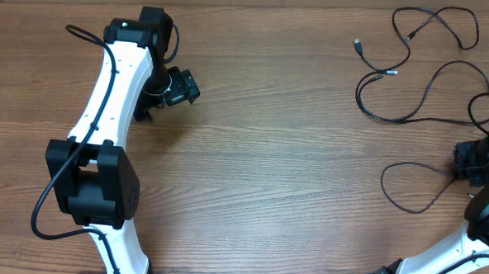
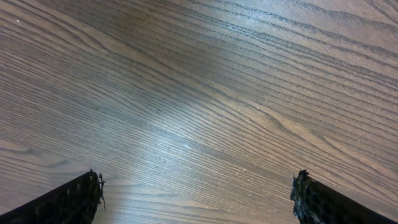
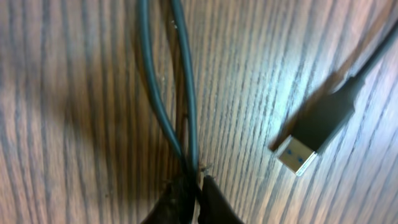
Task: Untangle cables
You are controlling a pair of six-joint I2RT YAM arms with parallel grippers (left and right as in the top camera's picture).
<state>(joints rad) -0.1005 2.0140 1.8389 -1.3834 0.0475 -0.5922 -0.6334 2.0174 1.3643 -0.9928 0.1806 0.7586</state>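
Observation:
Several thin black cables (image 1: pixel 429 79) lie as loose strands at the far right of the table, with small silver-tipped plugs (image 1: pixel 358 44) at their ends. One strand loops (image 1: pixel 407 189) toward my right gripper (image 1: pixel 472 166) at the right edge. In the right wrist view, two cable strands (image 3: pixel 186 93) run together into my right gripper (image 3: pixel 198 186), whose fingers are pinched shut on them. A silver USB plug (image 3: pixel 305 149) lies on the wood beside them. My left gripper (image 1: pixel 151 108) is far off on the left. In its wrist view the left gripper (image 2: pixel 198 186) is wide open over bare wood.
The wooden table (image 1: pixel 268 155) fills the view. The left arm (image 1: pixel 105 106) with its thick black wire arches over the left side. The right arm (image 1: pixel 480 238) comes in from the lower right corner.

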